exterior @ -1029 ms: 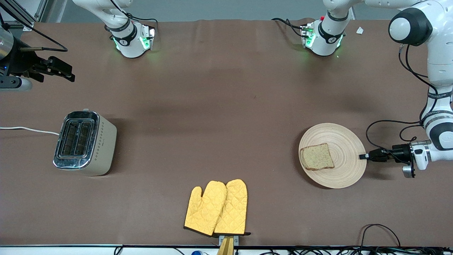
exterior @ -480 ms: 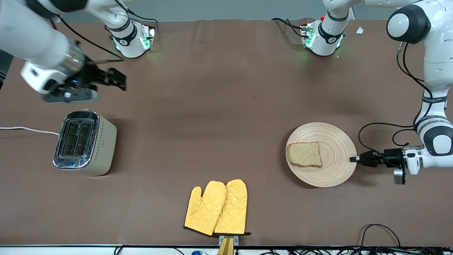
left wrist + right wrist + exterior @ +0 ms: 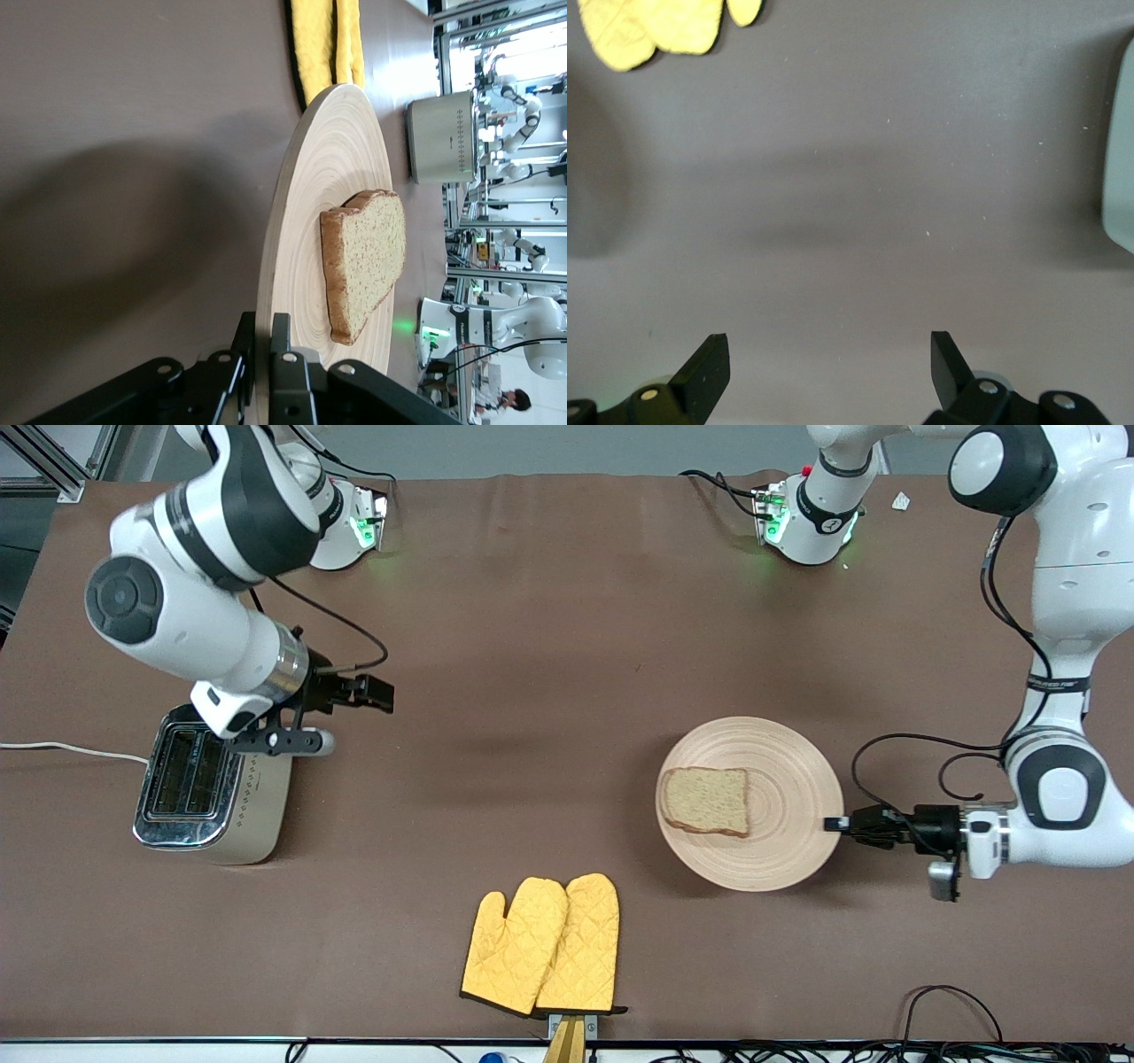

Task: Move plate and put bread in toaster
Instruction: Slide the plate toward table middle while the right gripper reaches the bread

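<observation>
The round wooden plate (image 3: pixel 749 803) is held up over the table toward the left arm's end, with the slice of brown bread (image 3: pixel 707 801) on it. My left gripper (image 3: pixel 832 825) is shut on the plate's rim at the side toward the left arm's end. In the left wrist view the jaws (image 3: pixel 263 332) pinch the plate's edge (image 3: pixel 292 221), and the bread (image 3: pixel 363 261) lies on it. The beige toaster (image 3: pixel 213 782) stands toward the right arm's end. My right gripper (image 3: pixel 383 693) is open and empty, in the air beside the toaster; its wrist view shows bare table between the fingers (image 3: pixel 828 345).
Yellow oven mitts (image 3: pixel 543 944) lie near the table's front edge, nearer the camera than the plate and the toaster. The toaster's white cord (image 3: pixel 71 749) runs off the right arm's end of the table. Cables lie along the front edge.
My left gripper has lifted the plate with the bread and carried it toward the table's middle. My right arm has swung in from the table's end to beside the toaster.
</observation>
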`<state>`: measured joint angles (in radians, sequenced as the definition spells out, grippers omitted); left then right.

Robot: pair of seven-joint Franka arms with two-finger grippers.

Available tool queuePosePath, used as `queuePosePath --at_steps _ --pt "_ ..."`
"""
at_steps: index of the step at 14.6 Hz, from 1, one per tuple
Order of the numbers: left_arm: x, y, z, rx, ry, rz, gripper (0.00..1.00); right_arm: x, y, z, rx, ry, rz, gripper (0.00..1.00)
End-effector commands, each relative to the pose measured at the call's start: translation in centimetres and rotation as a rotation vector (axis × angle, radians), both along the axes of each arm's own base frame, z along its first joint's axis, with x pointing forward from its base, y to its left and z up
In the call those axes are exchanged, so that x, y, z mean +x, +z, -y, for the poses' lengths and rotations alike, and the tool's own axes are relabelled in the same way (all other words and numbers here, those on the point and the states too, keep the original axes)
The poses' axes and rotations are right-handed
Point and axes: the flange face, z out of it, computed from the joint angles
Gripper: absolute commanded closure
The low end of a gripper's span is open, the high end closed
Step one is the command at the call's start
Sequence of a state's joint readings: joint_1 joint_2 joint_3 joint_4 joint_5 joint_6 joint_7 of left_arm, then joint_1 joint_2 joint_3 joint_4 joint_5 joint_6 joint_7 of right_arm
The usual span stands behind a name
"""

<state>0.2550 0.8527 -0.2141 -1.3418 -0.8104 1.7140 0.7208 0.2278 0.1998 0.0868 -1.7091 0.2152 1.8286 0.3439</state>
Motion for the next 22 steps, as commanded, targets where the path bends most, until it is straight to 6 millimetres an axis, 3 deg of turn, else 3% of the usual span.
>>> queuePosePath --at_steps 1,5,9,12,14,17,19,22 --pt "0.2 1.9 5.3 0.013 -0.02 0.006 1.0 0.9 -3.2 -0.2 0.048 -0.049 0.001 0.0" --pt "-0.3 0.8 11.5 0.014 -0.05 0.028 1.0 2.8 -9.2 0.1 0.108 -0.129 -0.043 0.0" --pt "-2.4 -2.4 18.1 -0.041 -0.086 0.002 1.0 2.1 -15.1 -1.0 0.087 -0.131 -0.093 0.0" --pt "-4.5 -4.3 22.4 -0.071 -0.08 -0.033 1.0 1.1 -16.6 -4.4 0.084 -0.107 -0.101 0.0" --pt "-6.0 -5.3 25.3 -0.083 -0.074 -0.044 1.0 0.8 -17.5 -5.0 0.075 -0.125 -0.115 0.0" --pt "-7.3 -7.2 27.2 -0.1 -0.046 -0.043 0.99 -0.7 -18.5 -8.3 0.043 -0.187 -0.155 0.0" --pt "-8.0 -9.1 27.6 -0.097 -0.043 -0.052 0.99 -1.1 -19.2 -9.1 0.026 -0.232 -0.178 0.0" --pt "-9.3 -10.3 29.1 -0.091 -0.015 -0.055 0.95 -2.0 -19.8 -10.4 0.01 -0.244 -0.2 0.0"
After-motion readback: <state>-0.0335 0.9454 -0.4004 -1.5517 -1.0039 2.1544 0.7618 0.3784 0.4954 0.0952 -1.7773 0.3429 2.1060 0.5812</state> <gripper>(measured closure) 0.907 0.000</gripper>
